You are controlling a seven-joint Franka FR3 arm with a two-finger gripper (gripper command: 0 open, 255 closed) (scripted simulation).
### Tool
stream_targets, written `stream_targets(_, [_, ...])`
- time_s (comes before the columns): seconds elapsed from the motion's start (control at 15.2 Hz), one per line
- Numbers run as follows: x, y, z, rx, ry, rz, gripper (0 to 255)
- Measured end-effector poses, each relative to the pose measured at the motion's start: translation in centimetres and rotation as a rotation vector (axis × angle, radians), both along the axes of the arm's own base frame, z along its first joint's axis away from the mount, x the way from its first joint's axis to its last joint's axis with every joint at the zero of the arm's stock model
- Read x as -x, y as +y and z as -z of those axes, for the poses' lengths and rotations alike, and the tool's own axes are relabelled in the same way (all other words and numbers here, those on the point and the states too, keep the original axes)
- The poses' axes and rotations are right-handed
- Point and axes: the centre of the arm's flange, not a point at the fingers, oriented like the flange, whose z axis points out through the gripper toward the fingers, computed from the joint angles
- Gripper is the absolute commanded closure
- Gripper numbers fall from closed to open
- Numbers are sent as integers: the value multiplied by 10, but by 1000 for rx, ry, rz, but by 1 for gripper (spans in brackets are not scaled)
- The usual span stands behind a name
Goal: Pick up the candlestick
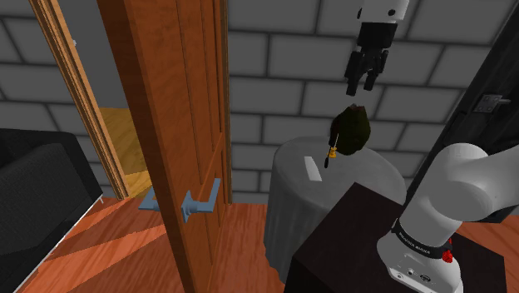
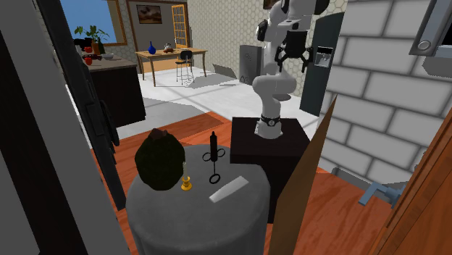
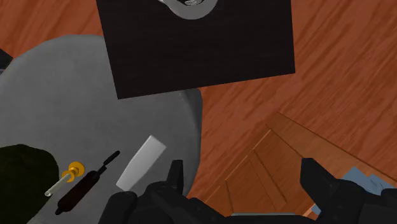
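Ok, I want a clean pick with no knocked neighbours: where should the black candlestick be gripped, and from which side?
I'd grip the candlestick on its thicker upper section, coming straight down from above, jaws either side. It stands upright and slim on the round table, its top free, while a small gold piece and a dark bushy lump sit close beside its base.

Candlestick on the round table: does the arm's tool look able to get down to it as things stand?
Probably yes. The open tool hangs high over the grey table, nothing in between; the black candlestick stands upright, apart from the dark lump beside it.
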Motion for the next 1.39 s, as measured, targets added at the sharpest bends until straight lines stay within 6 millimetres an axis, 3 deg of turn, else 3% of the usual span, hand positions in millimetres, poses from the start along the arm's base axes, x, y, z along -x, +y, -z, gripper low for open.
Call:
stream_targets(0.13, [-3,-3,4,2,-2,13,0])
stream_targets(0.66, [-42,-46,75,34,-42,211,0])
stream_targets(1.39, [-88,-129,174,80,-102,502,0])
